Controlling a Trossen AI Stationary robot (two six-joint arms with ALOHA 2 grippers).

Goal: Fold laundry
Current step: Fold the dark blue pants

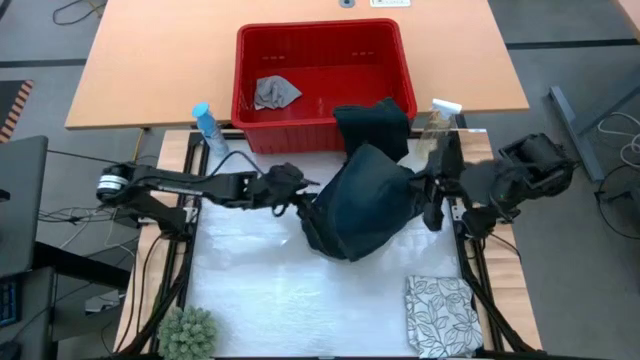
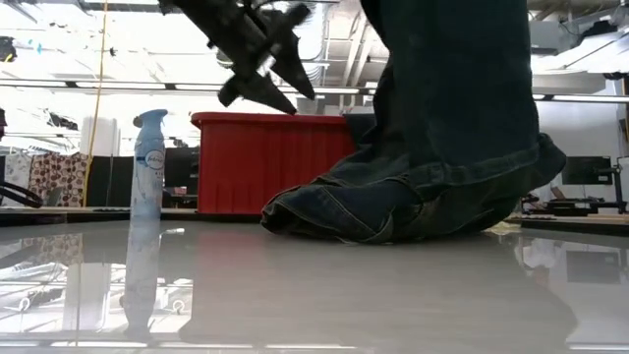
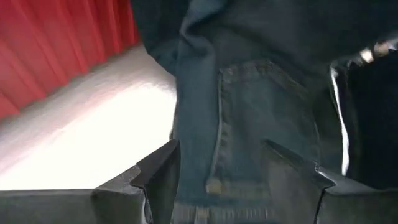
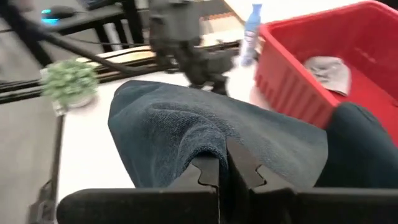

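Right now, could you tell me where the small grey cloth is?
In the high view the small grey cloth lies inside the red basket, in its left half, at the table's far edge, apart from the jeans draped over the basket's front rim.

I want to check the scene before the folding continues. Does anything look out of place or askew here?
Yes. The jeans hang bunched from the shut right gripper, one part draped over the red basket rim, the rest heaped on the table. The open left gripper holds nothing. The small grey cloth lies crumpled in the basket.
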